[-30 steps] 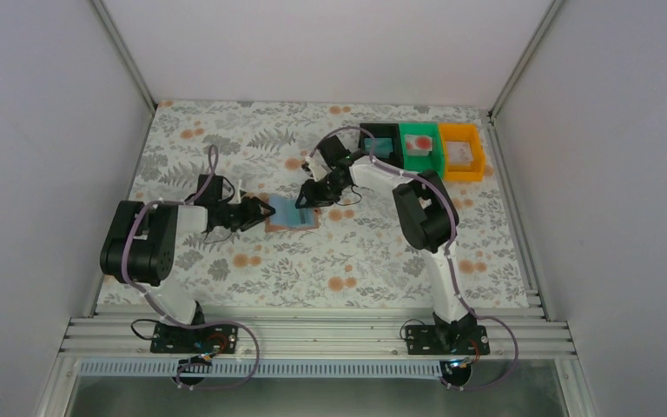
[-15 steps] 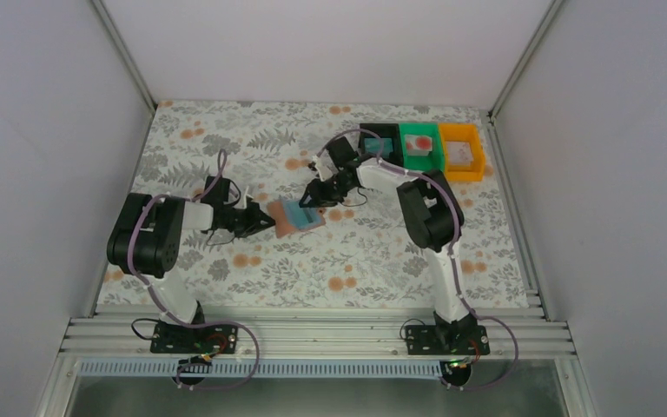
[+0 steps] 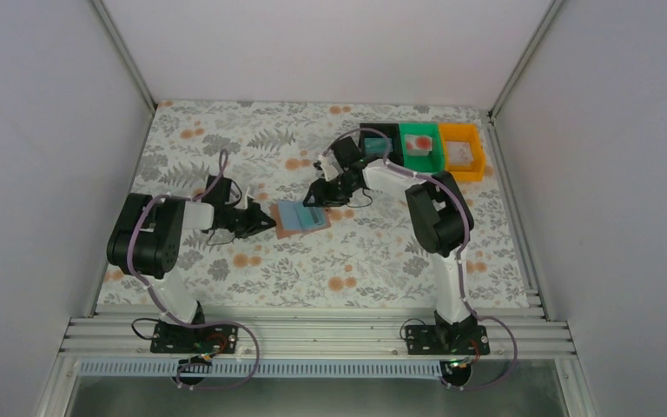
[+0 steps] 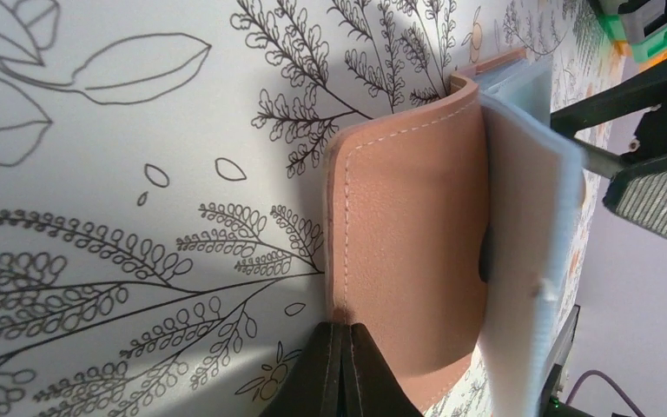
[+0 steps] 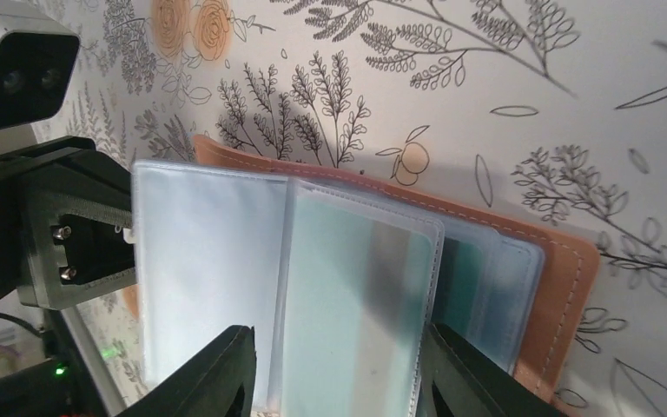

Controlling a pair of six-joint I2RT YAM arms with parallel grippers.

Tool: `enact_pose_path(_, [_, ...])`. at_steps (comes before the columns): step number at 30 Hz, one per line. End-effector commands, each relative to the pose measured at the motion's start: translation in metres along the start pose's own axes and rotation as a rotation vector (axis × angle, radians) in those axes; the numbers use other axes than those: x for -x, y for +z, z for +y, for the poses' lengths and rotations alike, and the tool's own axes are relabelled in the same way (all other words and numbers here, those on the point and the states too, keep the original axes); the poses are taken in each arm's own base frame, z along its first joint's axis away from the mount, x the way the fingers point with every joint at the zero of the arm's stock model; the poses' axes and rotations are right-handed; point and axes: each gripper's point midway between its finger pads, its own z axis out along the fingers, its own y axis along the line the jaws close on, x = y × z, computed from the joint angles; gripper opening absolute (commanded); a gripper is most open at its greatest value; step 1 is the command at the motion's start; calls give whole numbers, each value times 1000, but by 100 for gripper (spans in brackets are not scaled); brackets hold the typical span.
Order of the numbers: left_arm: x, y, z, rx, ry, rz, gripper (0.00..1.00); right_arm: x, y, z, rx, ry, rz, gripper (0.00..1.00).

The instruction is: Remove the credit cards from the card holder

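Note:
The card holder lies open mid-table, salmon-tan outside, with clear light-blue sleeves fanned up. My left gripper is shut on the stitched edge of its salmon cover, at its left side. My right gripper is open at the holder's far right corner, its fingers standing on either side of one sleeve. A dark teal shape shows through the back sleeves. Credit cards lie in the bins: a teal one, a white one with a red mark and a whitish one.
Black, green and orange bins stand in a row at the back right. The floral tablecloth covers the table, with white walls on three sides.
My left gripper has shut on the holder's cover edge. My right gripper has moved a little to the right and its jaws stand wider.

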Motion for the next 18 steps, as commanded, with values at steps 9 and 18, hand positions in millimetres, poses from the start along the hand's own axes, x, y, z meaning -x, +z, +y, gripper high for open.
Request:
enact_pose_path(9, [4, 0, -5, 8, 48, -6, 2, -15, -10, 39, 174, -26, 22, 50])
enact_pose_path(18, [4, 0, -2, 27, 47, -6, 2, -7, -25, 54, 194, -36, -25, 47])
